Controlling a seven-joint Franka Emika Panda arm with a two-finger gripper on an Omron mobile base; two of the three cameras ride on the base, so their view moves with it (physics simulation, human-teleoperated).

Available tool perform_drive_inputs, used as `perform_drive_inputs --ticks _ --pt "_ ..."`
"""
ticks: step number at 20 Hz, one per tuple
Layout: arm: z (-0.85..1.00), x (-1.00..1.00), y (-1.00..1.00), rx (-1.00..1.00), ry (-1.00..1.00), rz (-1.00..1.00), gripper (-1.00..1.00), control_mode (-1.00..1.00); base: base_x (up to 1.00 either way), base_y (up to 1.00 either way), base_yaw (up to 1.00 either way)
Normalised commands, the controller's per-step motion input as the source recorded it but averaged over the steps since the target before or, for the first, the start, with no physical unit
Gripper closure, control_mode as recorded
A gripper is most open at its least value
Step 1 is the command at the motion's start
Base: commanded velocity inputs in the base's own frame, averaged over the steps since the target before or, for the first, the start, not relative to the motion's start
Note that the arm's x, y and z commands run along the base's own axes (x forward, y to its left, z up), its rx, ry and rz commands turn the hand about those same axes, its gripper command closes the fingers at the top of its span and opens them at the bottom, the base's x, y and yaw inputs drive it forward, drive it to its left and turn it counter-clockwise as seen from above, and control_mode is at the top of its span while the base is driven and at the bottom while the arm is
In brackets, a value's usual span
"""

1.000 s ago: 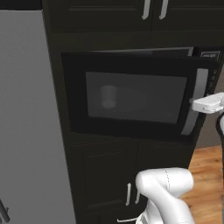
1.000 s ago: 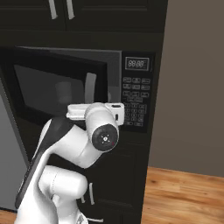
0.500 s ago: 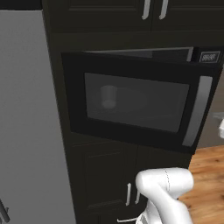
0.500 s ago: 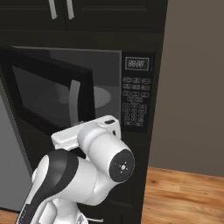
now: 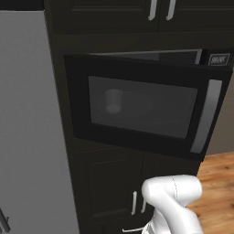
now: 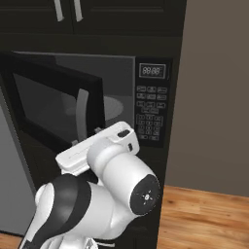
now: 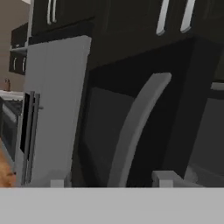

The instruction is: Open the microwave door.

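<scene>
The black microwave [image 6: 153,104] sits built into dark cabinetry, its keypad and display on the right. The microwave door [image 5: 137,107] stands partly swung out on its left hinge, and the grey cavity [image 6: 116,92] shows behind it. The silver bar handle [image 5: 205,116] runs down the door's free edge. In the hand view the handle [image 7: 135,127] rises close ahead, its lower end between my two spread fingertips [image 7: 57,181]. My gripper [image 7: 110,180] is open and holds nothing. In the right base view the door [image 6: 48,104] and its handle [image 6: 82,114] are just beyond my white wrist.
A tall grey refrigerator [image 5: 27,137] stands left of the microwave. Dark cabinet doors lie above [image 5: 160,9] and below [image 5: 119,192]. Wooden floor [image 6: 209,214] and a beige wall [image 6: 219,97] are to the right. A pale cup-like shape [image 5: 113,100] shows through the door window.
The door has swung further out from nearly shut. My hand has pulled back from the handle toward the base, and the arm has folded lower and closer to the cameras.
</scene>
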Motion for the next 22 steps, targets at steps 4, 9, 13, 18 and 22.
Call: perform_drive_inputs --ticks 4,9,13,18,22 --pt "0.02 0.03 -0.10 -0.10 -0.28 0.00 -1.00 -1.00 0.00 0.00 0.00" --pt "0.00 0.25 -0.42 -0.17 -0.18 0.00 -1.00 -1.00 0.00 0.00 0.00" --pt "0.00 0.25 -0.49 -0.21 -0.05 0.01 -1.00 -1.00 0.00 0.00 0.00" --pt "0.00 0.45 -0.13 -0.22 -0.06 0.03 -1.00 -1.00 0.00 0.00 0.00" --pt "0.00 0.41 0.32 -0.10 -0.11 0.15 -1.00 -1.00 0.00 0.00 0.00"
